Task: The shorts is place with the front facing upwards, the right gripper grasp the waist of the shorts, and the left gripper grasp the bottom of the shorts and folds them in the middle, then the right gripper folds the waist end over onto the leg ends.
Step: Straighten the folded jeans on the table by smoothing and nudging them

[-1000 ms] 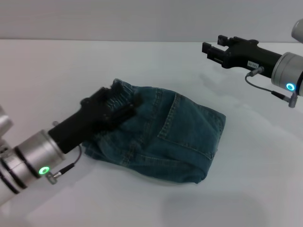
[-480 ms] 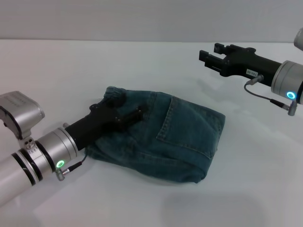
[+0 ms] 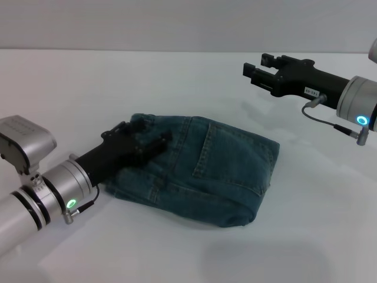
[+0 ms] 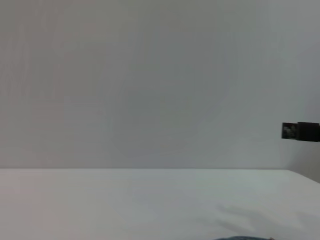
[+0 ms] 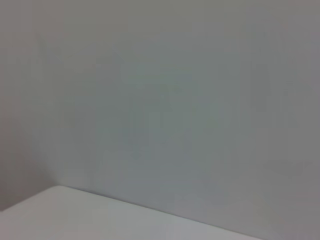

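The blue denim shorts (image 3: pixel 206 171) lie folded into a compact bundle on the white table (image 3: pixel 177 76), a back pocket (image 3: pixel 227 156) facing up. My left gripper (image 3: pixel 144 141) lies low on the bundle's left end, touching the denim edge there. That edge is partly hidden by the gripper, but its gathered band shows it is the waist. The bundle's right side is a rounded fold (image 3: pixel 262 194). My right gripper (image 3: pixel 254 72) hangs open in the air at the back right, well clear of the shorts. The left wrist view shows the right gripper (image 4: pixel 300 131) far off.
Bare white table surrounds the shorts on all sides, and a plain grey wall (image 3: pixel 177 23) stands behind it. A grey cable (image 3: pixel 327 115) loops under the right wrist. The right wrist view holds only wall and a table corner (image 5: pixel 75 210).
The left gripper has come down and drawn back to the left, and the raised denim edge by it now lies lower on the bundle. The right gripper has drifted slightly left.
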`<state>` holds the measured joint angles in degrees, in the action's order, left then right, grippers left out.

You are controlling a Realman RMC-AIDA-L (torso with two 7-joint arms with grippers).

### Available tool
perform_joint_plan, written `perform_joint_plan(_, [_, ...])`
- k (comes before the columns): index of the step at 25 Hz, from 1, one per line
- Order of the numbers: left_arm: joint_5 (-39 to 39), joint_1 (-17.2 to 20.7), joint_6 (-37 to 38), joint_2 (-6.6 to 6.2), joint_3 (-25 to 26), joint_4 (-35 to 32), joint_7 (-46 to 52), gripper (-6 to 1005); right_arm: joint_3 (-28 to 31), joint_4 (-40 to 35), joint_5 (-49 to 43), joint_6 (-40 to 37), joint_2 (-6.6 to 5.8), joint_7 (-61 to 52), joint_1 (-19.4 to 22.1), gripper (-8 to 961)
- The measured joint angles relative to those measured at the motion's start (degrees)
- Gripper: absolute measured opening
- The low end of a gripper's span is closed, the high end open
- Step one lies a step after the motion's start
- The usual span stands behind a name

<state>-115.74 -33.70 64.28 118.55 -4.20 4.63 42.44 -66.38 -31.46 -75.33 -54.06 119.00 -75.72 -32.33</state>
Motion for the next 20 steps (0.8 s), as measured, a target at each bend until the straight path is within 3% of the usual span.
perform_joint_plan(8, [-0.01,0.45,3.99,-0.39,5.08,-0.84,-1.96,810,0.20,-2.24,0.01,-8.39,-0.14,0.08,1.31,516])
perform_joint_plan(10, [-0.01,0.45,3.99,-0.39,5.08,-0.84,-1.96,810,0.08,-2.50,-0.22,-14.36,-0.50,-0.27,1.41,516])
perform_joint_plan(11, [-0.01,2.70,12.14,-0.55,15.06,-2.35,-3.28,810,-0.08,-2.50,-0.45,-17.21,-0.76,-0.88,1.41,516])
perform_joint_plan(12, [0.00,4.01,15.66,-0.59,18.81,-2.73,-3.93,810,-0.26,-2.50,-0.82,-20.12,-1.07,-1.71,1.37,516])
perform_joint_plan(14, [0.00,4.01,15.66,-0.59,18.81,-2.73,-3.93,810,-0.51,-2.62,-2.26,-25.84,-1.76,-3.76,0.97,517])
perform_joint_plan(15, [-0.01,5.69,18.80,-0.65,22.74,-3.12,-4.73,810,-0.53,-2.83,-3.63,-29.22,-2.13,-5.56,0.55,517])
perform_joint_plan(20, [-0.01,6.87,19.34,-0.72,24.45,-3.61,-4.89,810,-0.56,-4.85,-14.69,-43.25,-3.38,-16.08,-3.16,517])
